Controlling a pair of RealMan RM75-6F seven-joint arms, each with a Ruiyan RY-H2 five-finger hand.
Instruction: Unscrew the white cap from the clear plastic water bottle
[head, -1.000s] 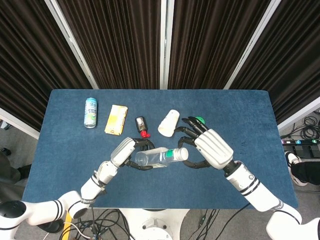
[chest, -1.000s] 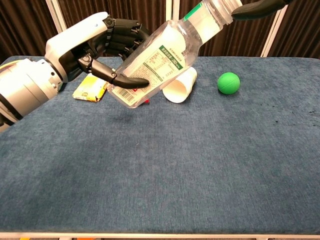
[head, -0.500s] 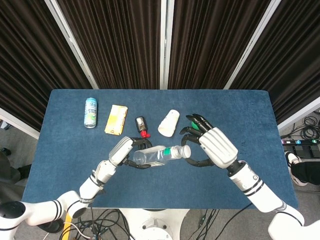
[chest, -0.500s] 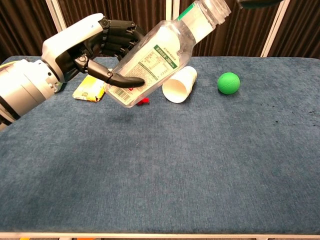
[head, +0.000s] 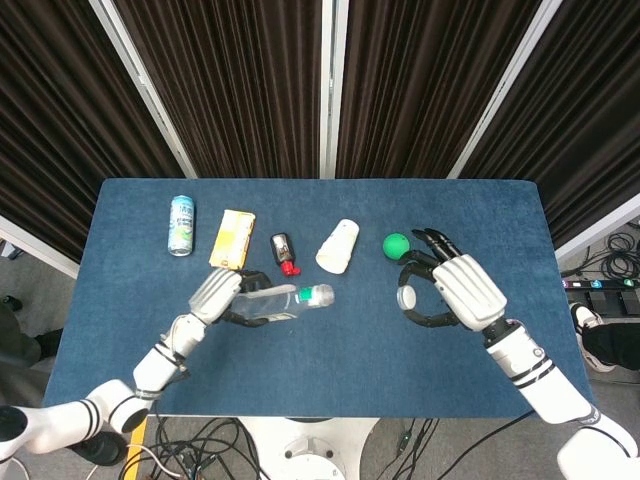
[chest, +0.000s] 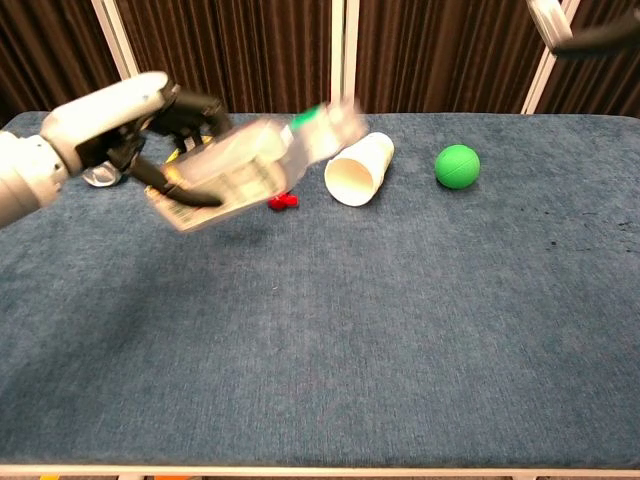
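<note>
My left hand (head: 222, 292) grips the clear plastic water bottle (head: 268, 304) around its body. The bottle lies nearly level above the table with its bare neck (head: 320, 295) pointing right. In the chest view the bottle (chest: 240, 165) is motion-blurred and my left hand (chest: 120, 120) wraps it from the left. My right hand (head: 455, 290) is well apart to the right, and it pinches the small white cap (head: 406, 297). In the chest view only the cap (chest: 551, 20) and one dark finger show at the top right corner.
A white paper cup (head: 338, 245) lies on its side behind the bottle, with a green ball (head: 396, 244) beside it. Further left sit a small dark bottle with a red cap (head: 284, 252), a yellow box (head: 232, 238) and a drink can (head: 181, 224).
The right hand has drawn away to the right with the white cap, which is now off the neck. The left hand has carried the bottle left and lower.
</note>
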